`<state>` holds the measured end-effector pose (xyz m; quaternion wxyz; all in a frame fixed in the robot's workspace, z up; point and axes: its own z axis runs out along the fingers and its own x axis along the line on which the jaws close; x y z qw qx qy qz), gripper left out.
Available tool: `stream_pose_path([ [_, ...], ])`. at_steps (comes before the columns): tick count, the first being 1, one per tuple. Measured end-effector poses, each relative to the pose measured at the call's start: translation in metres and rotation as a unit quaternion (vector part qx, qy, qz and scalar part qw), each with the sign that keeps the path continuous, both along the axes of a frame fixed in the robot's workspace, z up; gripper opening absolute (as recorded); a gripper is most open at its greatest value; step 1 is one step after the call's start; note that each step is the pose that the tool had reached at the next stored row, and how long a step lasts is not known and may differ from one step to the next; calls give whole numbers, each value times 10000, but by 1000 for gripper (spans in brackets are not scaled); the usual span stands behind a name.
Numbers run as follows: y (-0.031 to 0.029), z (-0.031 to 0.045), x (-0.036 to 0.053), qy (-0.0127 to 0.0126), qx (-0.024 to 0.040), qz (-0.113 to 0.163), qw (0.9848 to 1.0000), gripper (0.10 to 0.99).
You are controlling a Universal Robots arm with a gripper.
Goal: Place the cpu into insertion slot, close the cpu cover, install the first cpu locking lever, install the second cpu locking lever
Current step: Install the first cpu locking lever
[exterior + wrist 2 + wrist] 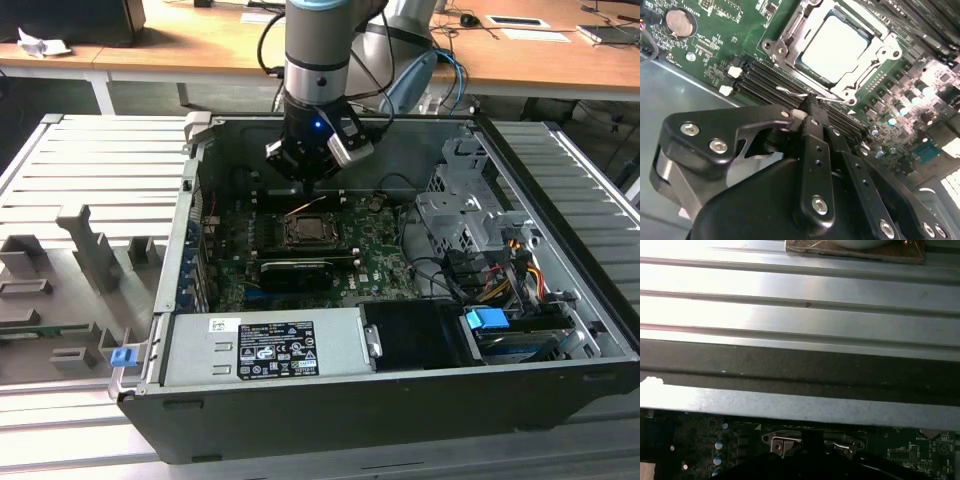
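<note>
step in hand: the cpu [836,46] lies flat in the insertion slot [805,70] and the cpu cover [879,59] looks folded down over it, its frame around the silvery top; so the work stands at the locking levers; a thin wire lever [805,94] runs along the slot's edge nearest the pincer
doing it well: judged from this, the tip should meet the wire alone, push it down and sideways under its catch, and stay off the memory slots [767,80] beside the socket; a slip here could scrape the green board [715,40]
pincer: the pincer [807,112] has its fingers [815,150] pressed together, or nearly so, into one narrow tip; nothing sits between them; the tip is at or just short of the wire lever; contact i cannot tell
place: in the exterior view the pincer [310,178] hangs inside the computer case [400,420], just beyond the insertion slot [312,232] toward the case's far wall
first wrist view: the cover's edge [810,444] shows beside the dark tip
</note>
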<state>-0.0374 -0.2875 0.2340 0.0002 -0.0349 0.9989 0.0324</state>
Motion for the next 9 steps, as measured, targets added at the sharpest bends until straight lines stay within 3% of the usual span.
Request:
stream_pose_path([
  [2,2,-50,16,-1,81,0,10000,106],
  [9,33,-213,171,0,80,0,10000,106],
])
